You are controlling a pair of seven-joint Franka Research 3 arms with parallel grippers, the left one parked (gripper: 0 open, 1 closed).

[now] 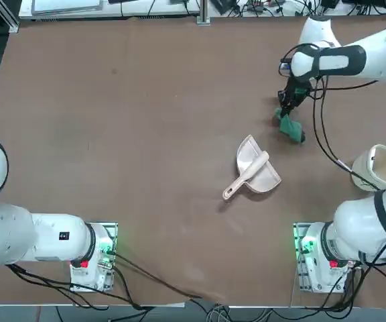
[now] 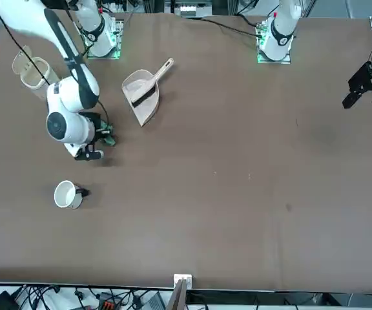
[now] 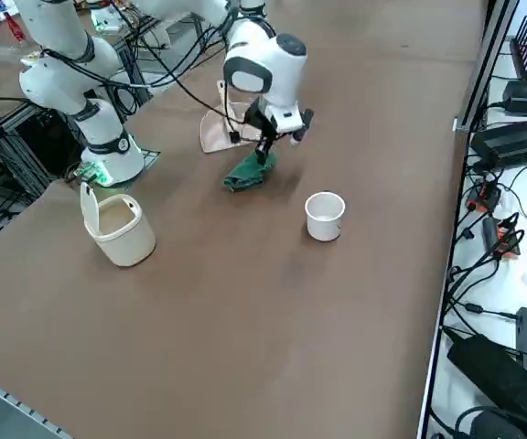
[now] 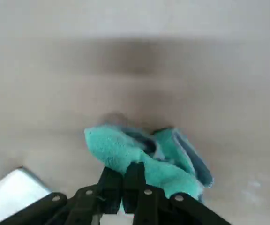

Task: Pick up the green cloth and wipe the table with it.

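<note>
The green cloth (image 1: 291, 127) is a small crumpled teal rag at the right side of the brown table (image 1: 139, 134), beyond the dustpan. My right gripper (image 1: 287, 107) stands over it, shut on its upper fold. In the right side view the cloth (image 3: 246, 173) hangs from the gripper (image 3: 265, 148) with its lower end on the tabletop. The right wrist view shows the two black fingers (image 4: 135, 180) pressed together with the cloth (image 4: 125, 147) bunched between and beyond them. From the front, the cloth (image 2: 109, 139) only peeks out beside the arm's white wrist.
A pinkish-beige dustpan (image 1: 254, 169) lies near the table's middle right, handle toward the robot. A cream handled container (image 1: 379, 166) stands near the right edge. A white cup (image 3: 324, 216) stands beyond the cloth toward the far side. The table's left half holds nothing.
</note>
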